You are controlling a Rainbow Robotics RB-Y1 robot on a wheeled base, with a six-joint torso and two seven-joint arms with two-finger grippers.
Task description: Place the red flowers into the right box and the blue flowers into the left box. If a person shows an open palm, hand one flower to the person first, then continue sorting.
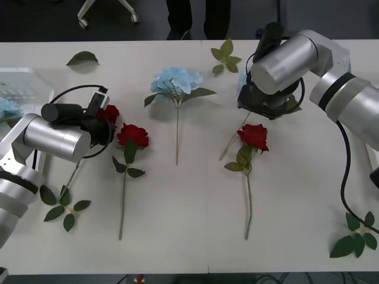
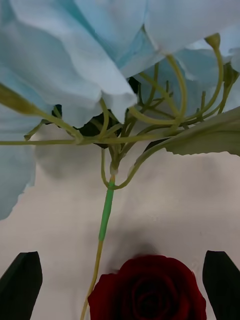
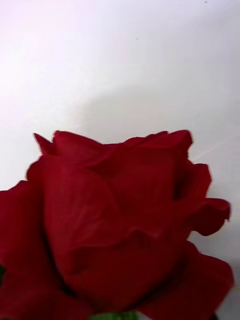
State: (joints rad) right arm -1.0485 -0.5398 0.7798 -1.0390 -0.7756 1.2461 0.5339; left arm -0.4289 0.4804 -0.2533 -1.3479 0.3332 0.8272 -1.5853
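My right gripper [image 1: 253, 99] hovers open over a blue flower [image 1: 242, 83] at the back right of the table. In the right wrist view its black fingers [image 2: 22, 285] stand wide apart on either side of that blue flower's stem [image 2: 105, 215], with a red flower [image 2: 150, 289] just beyond. My left gripper [image 1: 104, 125] is shut on a red flower [image 1: 109, 112] [image 3: 125, 225] at the left. Another red flower [image 1: 133, 135] lies beside it, and a third [image 1: 253, 136] lies right of centre. A second blue flower [image 1: 174, 80] lies mid-table. The left box [image 1: 26, 77] holds a blue flower [image 1: 6, 109].
Loose leaf sprigs lie at the back left [image 1: 82, 58], back centre [image 1: 225, 56], front left [image 1: 62, 207] and front right [image 1: 357, 236]. A thin white edge, perhaps the right box [image 1: 373, 158], shows at the far right. A person's dark trousers [image 1: 189, 18] stand beyond the table.
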